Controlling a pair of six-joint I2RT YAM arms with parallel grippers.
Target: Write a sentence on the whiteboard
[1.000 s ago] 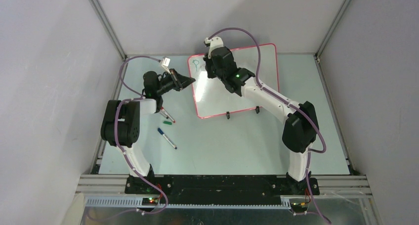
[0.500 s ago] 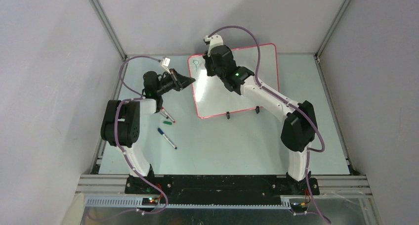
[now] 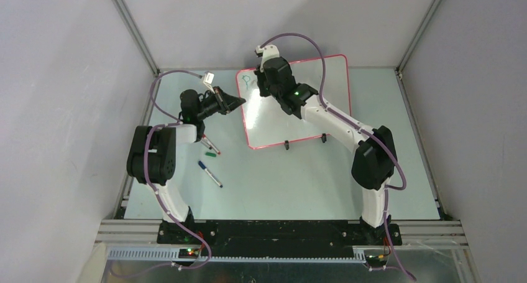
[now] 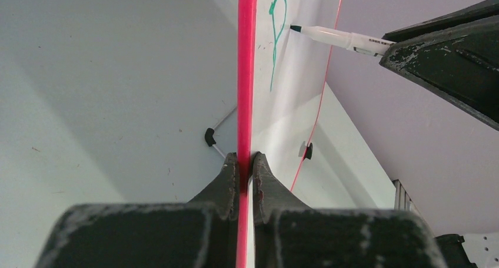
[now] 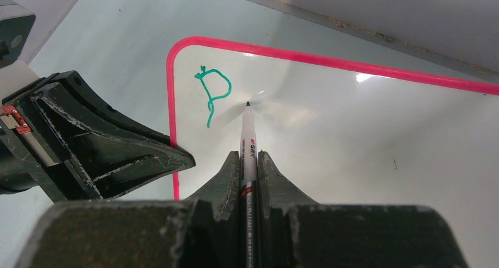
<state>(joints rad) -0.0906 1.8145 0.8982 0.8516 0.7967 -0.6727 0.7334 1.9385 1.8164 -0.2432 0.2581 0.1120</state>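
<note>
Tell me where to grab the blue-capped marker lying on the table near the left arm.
Take the blue-capped marker mid-barrel, on the white part, coming straight down from above. It lies flat and diagonal on the table with bare surface either side, so closing across its thin width probably works best.

Glossy, smooth white whiteboard [image 5: 365, 144] with glare spots, rim bright pink plastic. Smooth white plastic marker [image 5: 248, 135]. Jaws of left gripper [image 4: 244, 161] and right gripper [image 5: 248, 157] matt black, scuffed grey; desk [image 3: 279, 183] pale, matt.
</note>
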